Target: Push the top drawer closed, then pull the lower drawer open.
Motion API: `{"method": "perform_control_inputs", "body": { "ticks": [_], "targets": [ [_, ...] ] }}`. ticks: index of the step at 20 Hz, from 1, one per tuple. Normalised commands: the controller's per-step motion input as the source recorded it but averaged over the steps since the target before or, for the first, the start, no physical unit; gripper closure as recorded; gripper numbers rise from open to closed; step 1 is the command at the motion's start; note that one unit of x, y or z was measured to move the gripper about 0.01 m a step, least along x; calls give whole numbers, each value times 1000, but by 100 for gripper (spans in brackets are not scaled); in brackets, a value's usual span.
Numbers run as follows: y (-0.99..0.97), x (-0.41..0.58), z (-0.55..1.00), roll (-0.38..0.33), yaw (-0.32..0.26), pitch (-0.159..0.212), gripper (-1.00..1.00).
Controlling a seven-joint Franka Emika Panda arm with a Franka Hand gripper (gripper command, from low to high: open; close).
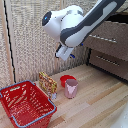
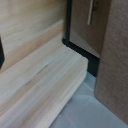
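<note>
My arm (image 1: pixel 80 22) hangs above the wooden floor, its gripper (image 1: pixel 63 54) free of everything; the jaws are apart. At the exterior view's right, the top drawer (image 1: pixel 107 39) sits above the lower drawer (image 1: pixel 109 61). Nearby stand a red basket (image 1: pixel 26 102) and a pink cup (image 1: pixel 71 88).
</note>
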Motion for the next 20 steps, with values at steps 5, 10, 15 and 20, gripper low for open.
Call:
{"method": "perform_control_inputs", "body": {
  "ticks": [5,10,15,20],
  "targets": [
    [101,27,347,-313,92,3,-100],
    [-157,0,145,-268,81,0,-100],
    [-302,0,-2,-218,74,-3,-100],
    [-342,0,15,-222,95,-17,-100]
  ]
}}
